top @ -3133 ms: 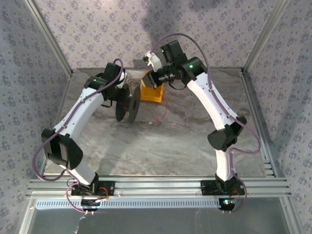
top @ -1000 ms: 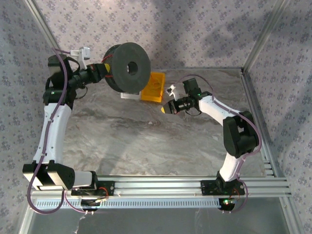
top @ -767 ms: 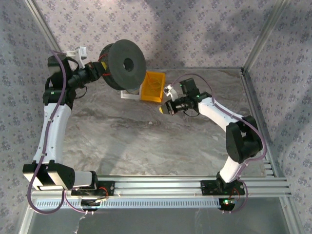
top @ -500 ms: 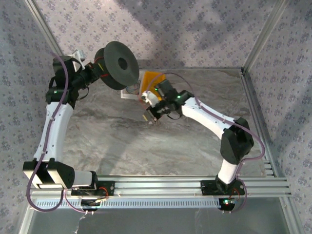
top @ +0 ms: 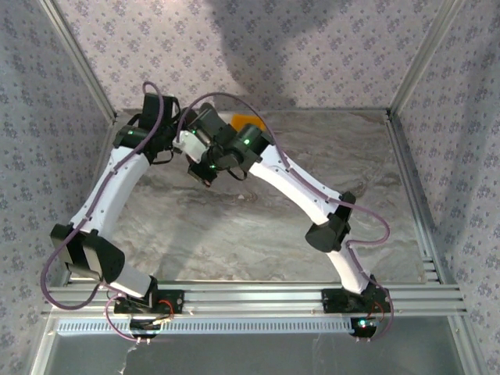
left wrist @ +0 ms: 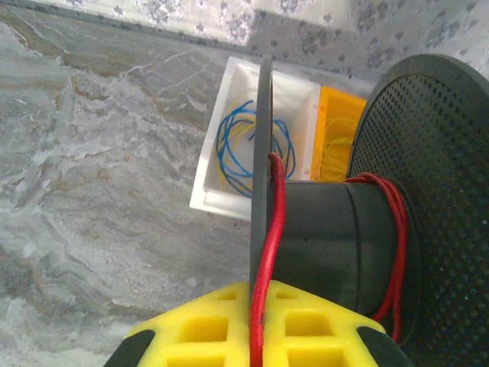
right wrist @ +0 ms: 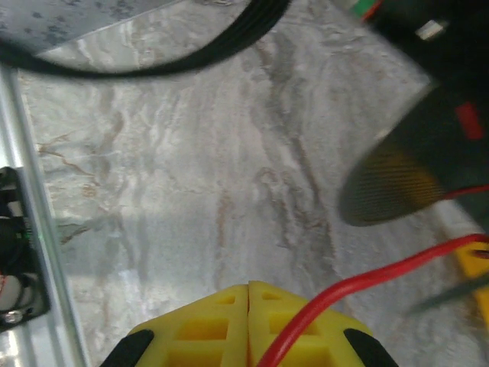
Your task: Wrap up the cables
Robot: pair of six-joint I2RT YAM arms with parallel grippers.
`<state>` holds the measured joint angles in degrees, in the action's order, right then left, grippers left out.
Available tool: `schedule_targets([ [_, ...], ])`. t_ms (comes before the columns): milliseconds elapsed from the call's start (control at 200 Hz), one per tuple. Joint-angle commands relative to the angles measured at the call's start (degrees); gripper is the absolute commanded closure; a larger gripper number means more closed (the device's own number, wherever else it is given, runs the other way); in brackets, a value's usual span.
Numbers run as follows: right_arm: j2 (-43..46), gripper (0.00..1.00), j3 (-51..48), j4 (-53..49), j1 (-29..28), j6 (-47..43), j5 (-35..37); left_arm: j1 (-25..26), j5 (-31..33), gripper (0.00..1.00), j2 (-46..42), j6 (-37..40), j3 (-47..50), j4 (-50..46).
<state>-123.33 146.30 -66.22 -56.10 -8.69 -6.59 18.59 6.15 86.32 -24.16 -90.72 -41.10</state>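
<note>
Left claw (left wrist: 256,298) clamped on grey spool (left wrist: 336,229) flange | right claw (right wrist: 248,298) pinching red cable (left wrist: 270,229) | cable likely thin, limp, light; best held close beside hub.

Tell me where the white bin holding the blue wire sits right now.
In the left wrist view the white bin sits on the table near the back wall, beside the orange bin and partly behind the spool's flange.
</note>
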Motion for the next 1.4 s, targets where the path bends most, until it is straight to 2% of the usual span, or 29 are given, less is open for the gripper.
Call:
schedule_targets([
  [0,0.94,1.00,4.66,-3.89,0.14,-4.38,3.36,1.55,4.33,1.00,1.18,4.92,-2.31,-0.70],
  [225,4.54,1.00,0.63,-0.67,4.82,-6.31,5.19,5.32,3.93,1.00,3.53,13.21,-2.62,-7.80],
  [390,6.01,1.00,-1.71,0.20,7.88,-7.80,3.30,7.91,4.49,1.00,3.56,19.43,-0.97,-11.51],
  [550,9.12,1.00,-8.08,3.19,11.48,-8.50,-0.45,9.22,3.42,1.00,1.39,24.89,3.27,-12.00],
  [830,15.27,1.00,-24.02,10.24,21.34,-11.59,-13.32,10.21,-3.24,1.00,-5.96,37.72,10.80,-10.13],
  [1039,15.53,1.00,-29.14,7.06,29.66,-16.82,-26.60,10.36,-6.50,1.00,-15.24,47.95,17.63,-4.29],
  [1219,15.61,1.00,-33.89,7.95,34.86,-16.36,-34.78,10.33,-8.12,1.00,-21.31,52.53,21.01,0.70],
  [1399,17.17,0.83,-38.18,11.01,37.69,-14.80,-39.61,10.22,-8.42,1.00,-22.21,52.26,20.82,1.90],
])
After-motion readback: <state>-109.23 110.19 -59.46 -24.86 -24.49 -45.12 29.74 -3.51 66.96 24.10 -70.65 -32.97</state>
